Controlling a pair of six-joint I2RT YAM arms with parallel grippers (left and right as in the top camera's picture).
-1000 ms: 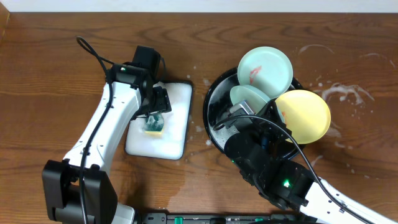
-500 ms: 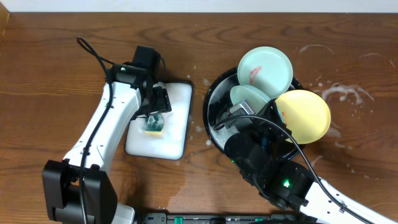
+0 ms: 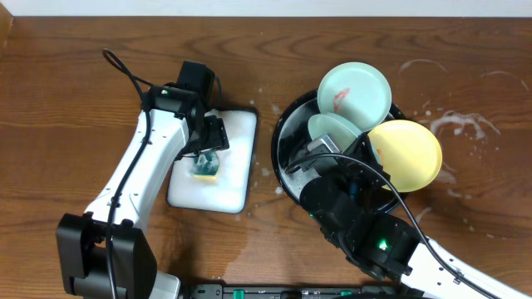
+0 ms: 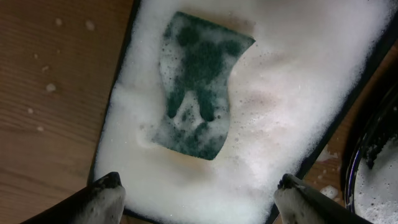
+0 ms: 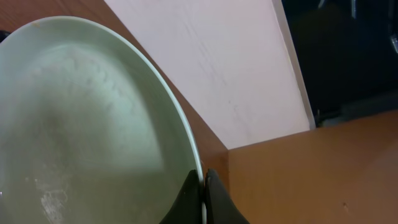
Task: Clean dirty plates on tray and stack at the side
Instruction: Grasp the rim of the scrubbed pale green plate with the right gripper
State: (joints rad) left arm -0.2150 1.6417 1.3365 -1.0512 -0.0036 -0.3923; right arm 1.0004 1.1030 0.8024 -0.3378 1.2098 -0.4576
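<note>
Brown wood-grain worktop (image 3: 75,75) fills the overhead view, with a pale wall along its far edge. Towards the right edge, whitish soapy streaks (image 3: 455,124) mark the wood. Smaller splashes lie between the two trays.

Right of centre sits the round black tray (image 3: 278,154), holding two of the three plates. A mint-green plate with a red smear (image 3: 356,91) lies at the tray's far side, jutting past its rim. The yellow plate (image 3: 407,154) overlaps the tray's right rim and hangs out over the worktop towards the streaks. Between them, above the tray, the second mint-green plate (image 3: 331,129) is held tilted, partly hidden by the right arm.

The right wrist view shows the right gripper (image 5: 203,193) pinched tight on that plate's rim. Its fingers meet on the thin edge, one on each face. The plate's face (image 5: 81,124) carries a whitish soapy film and no red that can be made out.

Left of centre, a black rectangular tray (image 3: 237,133) is full of foam. A green sponge (image 4: 199,87) lies in the suds, flecked with lather. The left gripper (image 4: 199,186) hangs above the sponge with its jaws spread wide, one fingertip to each side, gripping nothing. A wet sheen shows on the wood near the front edge, below this tray.
</note>
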